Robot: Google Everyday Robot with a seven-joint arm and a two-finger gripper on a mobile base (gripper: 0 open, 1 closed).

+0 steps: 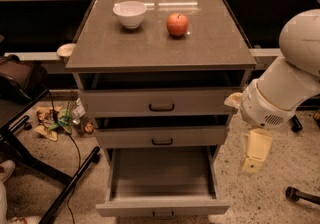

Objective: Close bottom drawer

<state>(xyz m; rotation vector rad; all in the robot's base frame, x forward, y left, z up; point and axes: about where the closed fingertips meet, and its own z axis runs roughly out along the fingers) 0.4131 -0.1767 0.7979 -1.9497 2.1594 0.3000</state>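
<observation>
**The gripper [256,151] hangs beside the open bottom drawer [162,206]**

It sits low, right of the cabinet [160,43], touching nothing — parted or closed, I cannot tell. The drawer stands pulled far out — likely awaiting a push on its front panel.

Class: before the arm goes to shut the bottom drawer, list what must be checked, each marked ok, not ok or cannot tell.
1. Bottom drawer pulled out, to be closed: ok.
2. Nothing sticks up out of its box: ok.
3. Pincer in front of the drawer's front panel: not ok, it hangs right of the cabinet.
4. Pincer touching the drawer: not ok, apart.
5. Apple and bowl well back from the top's front edge: ok.
</observation>
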